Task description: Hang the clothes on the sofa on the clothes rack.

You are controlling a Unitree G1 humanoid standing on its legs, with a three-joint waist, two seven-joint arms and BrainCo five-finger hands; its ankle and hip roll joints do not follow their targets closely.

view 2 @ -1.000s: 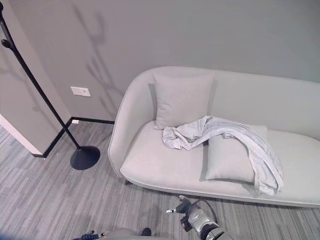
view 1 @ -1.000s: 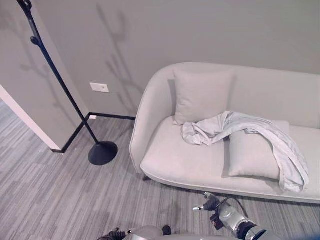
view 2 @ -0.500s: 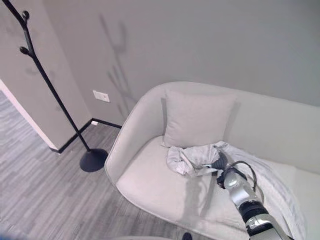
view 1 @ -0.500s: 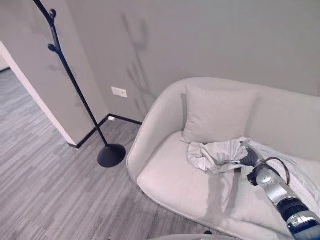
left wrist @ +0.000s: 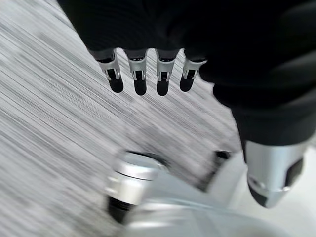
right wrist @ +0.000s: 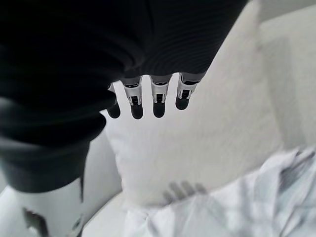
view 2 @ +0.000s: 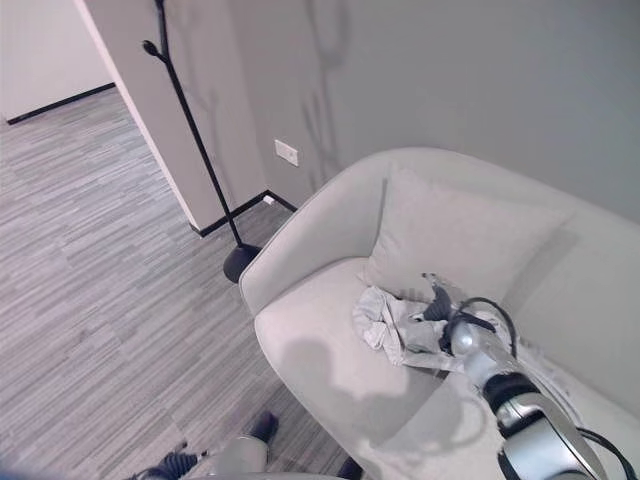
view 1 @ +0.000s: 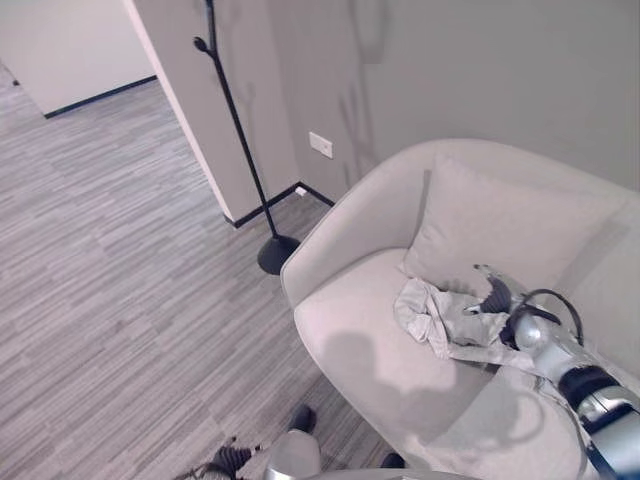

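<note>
A pale grey garment (view 1: 440, 318) lies crumpled on the seat of the light grey sofa (view 1: 350, 330), in front of a back cushion (view 1: 490, 228). My right hand (view 1: 495, 296) hovers right at the garment's upper edge. In the right wrist view its fingers (right wrist: 158, 102) are in front of the back cushion, with no cloth between them. The black clothes rack (view 1: 232, 120) stands on its round base (view 1: 277, 255) by the wall corner, to the left of the sofa. My left hand (left wrist: 148, 81) hangs open over the floor.
A wall corner (view 1: 190, 130) juts out just behind the rack. Striped grey floor (view 1: 120, 260) stretches to the left of the sofa's arm (view 2: 290, 250). A white wall socket (view 1: 320, 145) sits between the rack and the sofa.
The camera has swung, so the whole scene has shifted. My right hand rose from in front of the sofa to the garment and stays at it.
</note>
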